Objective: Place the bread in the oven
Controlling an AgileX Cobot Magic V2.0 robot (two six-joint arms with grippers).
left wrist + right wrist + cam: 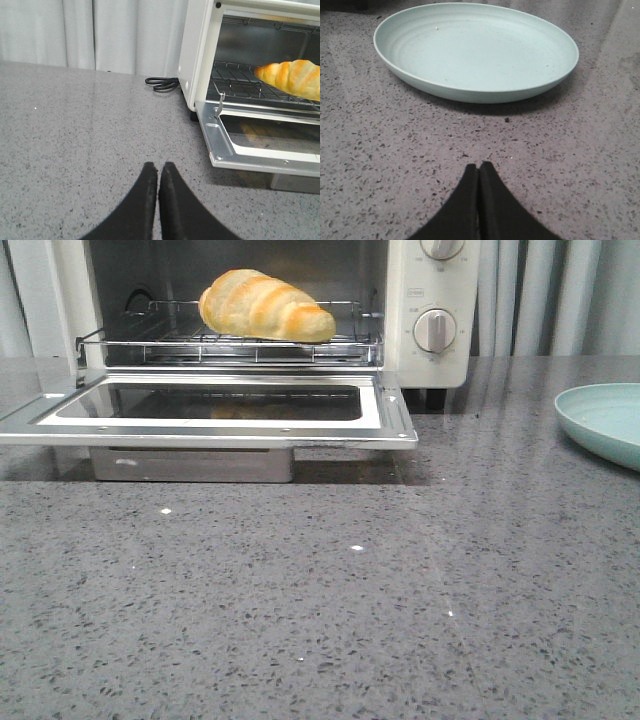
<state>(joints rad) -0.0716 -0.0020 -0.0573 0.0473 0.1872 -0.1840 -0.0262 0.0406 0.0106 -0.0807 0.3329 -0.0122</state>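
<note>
The golden-brown bread [266, 306] lies on the wire rack [240, 340] inside the cream-white oven [435, 300], whose glass door [210, 405] hangs down open. The left wrist view shows the same bread [292, 77] on the rack. My left gripper [158, 167] is shut with nothing in it, over bare counter short of the oven's door corner. Also shut and empty, my right gripper [479, 166] sits over the counter in front of the plate. Neither gripper appears in the front view.
A pale green plate [605, 420] sits on the grey speckled counter at the right, seen empty in the right wrist view [475, 50]. A black cord [161, 83] lies beside the oven's left side. Curtains hang behind.
</note>
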